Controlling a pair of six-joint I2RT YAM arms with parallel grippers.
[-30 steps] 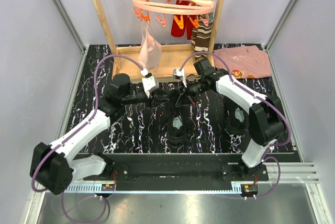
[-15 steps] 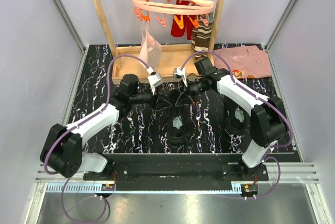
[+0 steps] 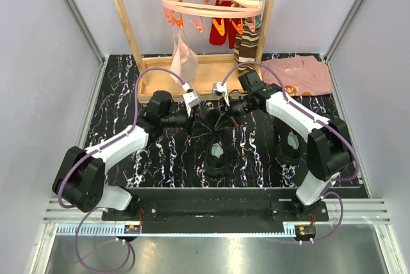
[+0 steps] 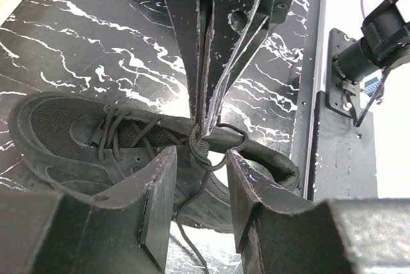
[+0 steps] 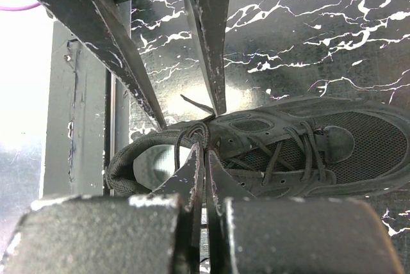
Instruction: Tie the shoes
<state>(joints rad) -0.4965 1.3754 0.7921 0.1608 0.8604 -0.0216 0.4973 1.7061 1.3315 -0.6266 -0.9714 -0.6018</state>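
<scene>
In mid-frame our right pincer (image 5: 204, 153) clamps the lace (image 5: 192, 134) above the shoe (image 5: 288, 152) resting on the surface (image 5: 307, 18), likely holding it taut; our left pincer (image 4: 200, 159) gapes astride it, seemingly ready to grab.

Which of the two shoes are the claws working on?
The centre shoe: the left claw and right claw meet at its laces. The other shoe stands apart to the right.

Two small black lace-up shoes (image 3: 216, 153) are counted, one folded pink shirt (image 3: 301, 75), one round pink plastic clip hanger (image 3: 211, 11), one wooden frame (image 3: 122, 18).
</scene>
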